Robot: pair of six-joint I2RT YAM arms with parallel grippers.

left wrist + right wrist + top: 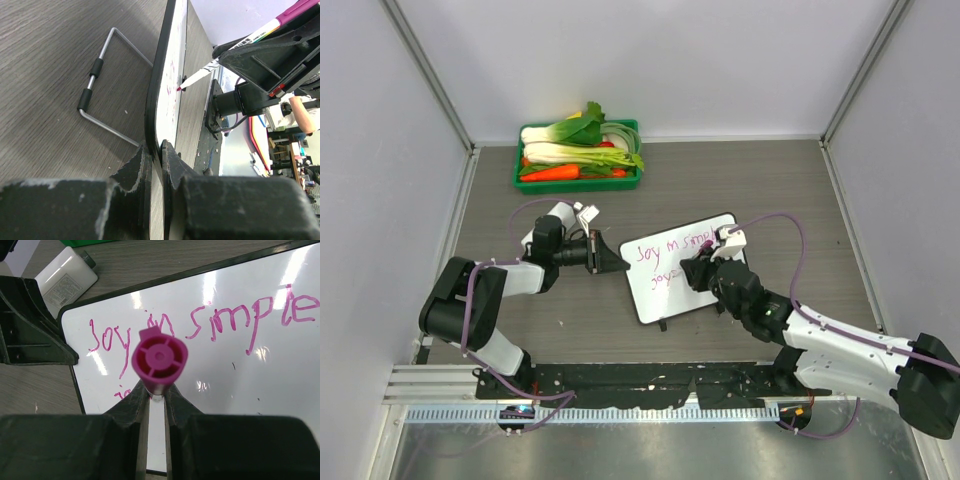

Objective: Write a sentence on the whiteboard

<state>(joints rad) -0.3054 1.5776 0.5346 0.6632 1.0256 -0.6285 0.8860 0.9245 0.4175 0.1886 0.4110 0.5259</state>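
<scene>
Whiteboard (665, 300) stands tilted on its wire stand (107, 80) mid-worktop (770, 180), between the two arms. Left fingers (612, 260) pinch its left edge. Right fingers (698, 268) pinch a pink marker (160, 357), tip touching the board. Sentence (200, 325) reads "Joy in simple", with a few letters begun on a second line below.

Bare grey wood-grain surface (790, 190) open right of the green plastic vegetable tray (578, 186), tilted white whiteboard (670, 298) stands mid-surface, left gripper (618, 262) clamps its left edge, right gripper (700, 268) with pink marker (160, 357) crowds its face, wire stand (100, 85) behind.
</scene>
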